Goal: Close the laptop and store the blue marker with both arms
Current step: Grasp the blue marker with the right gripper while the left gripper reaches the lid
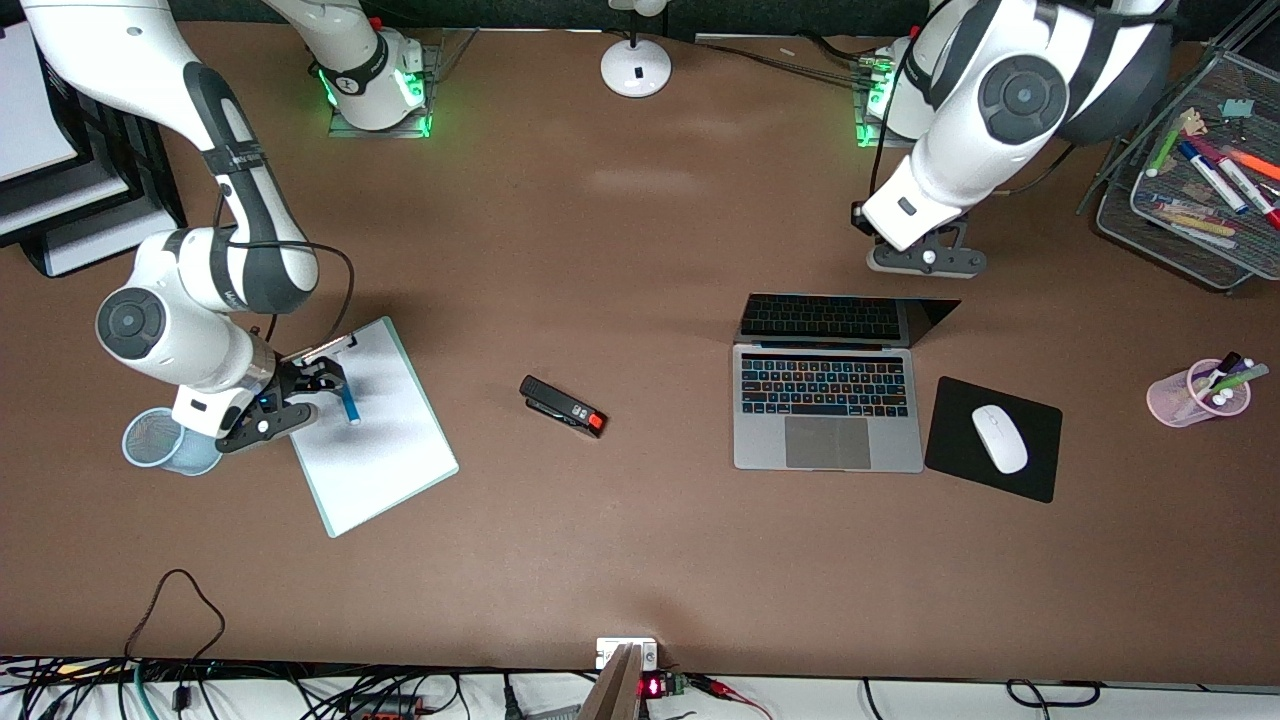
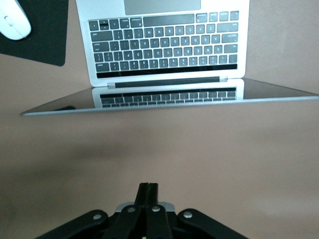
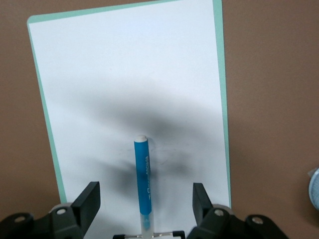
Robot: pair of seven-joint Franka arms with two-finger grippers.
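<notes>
Blue marker [image 3: 143,185]: its lower end is cut off by the right wrist view's edge; the laptop [image 2: 164,59] front is cropped in the left wrist view.

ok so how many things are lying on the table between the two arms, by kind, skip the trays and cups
laptop: 1
blue marker: 1
clipboard: 1
stapler: 1
mouse: 1
mouse pad: 1
total: 6

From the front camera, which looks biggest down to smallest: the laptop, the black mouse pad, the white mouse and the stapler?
1. Open silver-grey laptop
2. Black rectangular mouse pad
3. Black stapler with red tip and white oval mouse: these look about alike, so no ranking.
</notes>
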